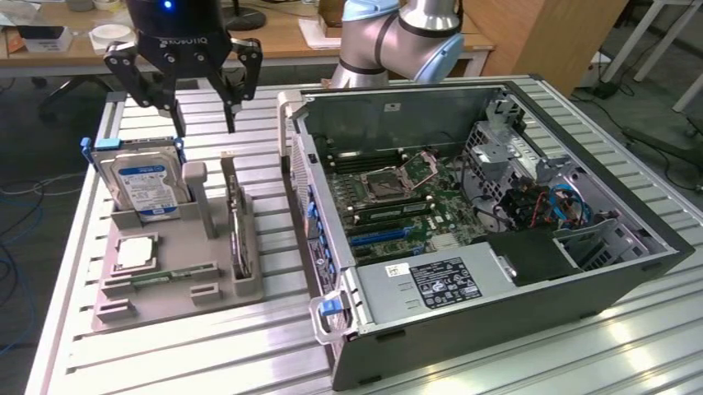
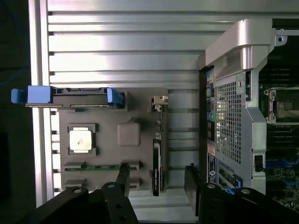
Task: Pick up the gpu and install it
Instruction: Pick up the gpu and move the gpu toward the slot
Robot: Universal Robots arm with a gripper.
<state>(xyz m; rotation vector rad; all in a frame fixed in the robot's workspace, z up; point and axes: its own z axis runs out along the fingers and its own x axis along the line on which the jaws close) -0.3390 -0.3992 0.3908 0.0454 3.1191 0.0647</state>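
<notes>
**Gripper open over fixture — gpu standing in it, ungripped**

Nearest you in the exterior view, the open computer case lies on the slatted table, power supply at the front, motherboard exposed behind it. On that view's left, the grey fixture carries a memory stick and a processor. The gpu stands on edge on the side nearest the case, and a hard drive stands upright further back. Above the fixture's far end your gripper hangs with its fingers spread apart, clamped on nothing. The wrist view lines the gpu up between the two fingers — a gap shows on each side. The arm rises behind the case.
</notes>
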